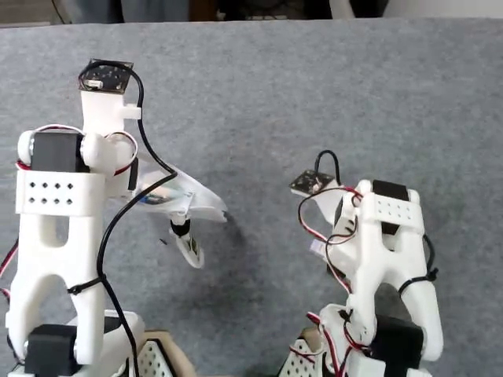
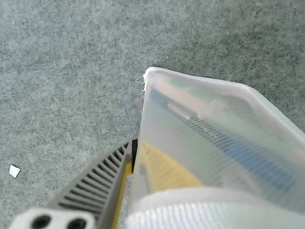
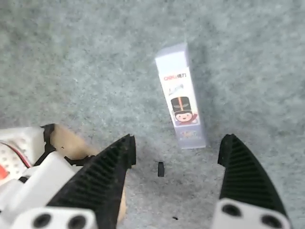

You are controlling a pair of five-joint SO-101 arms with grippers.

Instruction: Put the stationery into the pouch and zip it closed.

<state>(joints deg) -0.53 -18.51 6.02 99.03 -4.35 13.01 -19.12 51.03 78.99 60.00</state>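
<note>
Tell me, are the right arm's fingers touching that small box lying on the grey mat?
Apart. The right wrist view shows grey mat on both sides of the box, separating it from each of the open fingers.

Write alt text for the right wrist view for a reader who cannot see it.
The right gripper hangs open over a small pale box printed with a cartoon soldier, lying flat on the grey table cover. A tiny black scrap lies beside the box's end nearer the gripper.

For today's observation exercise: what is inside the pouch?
Through the translucent pouch a yellow shape and a blue shape show, blurred; what they are is hidden. A box lies outside, on the table.
</note>
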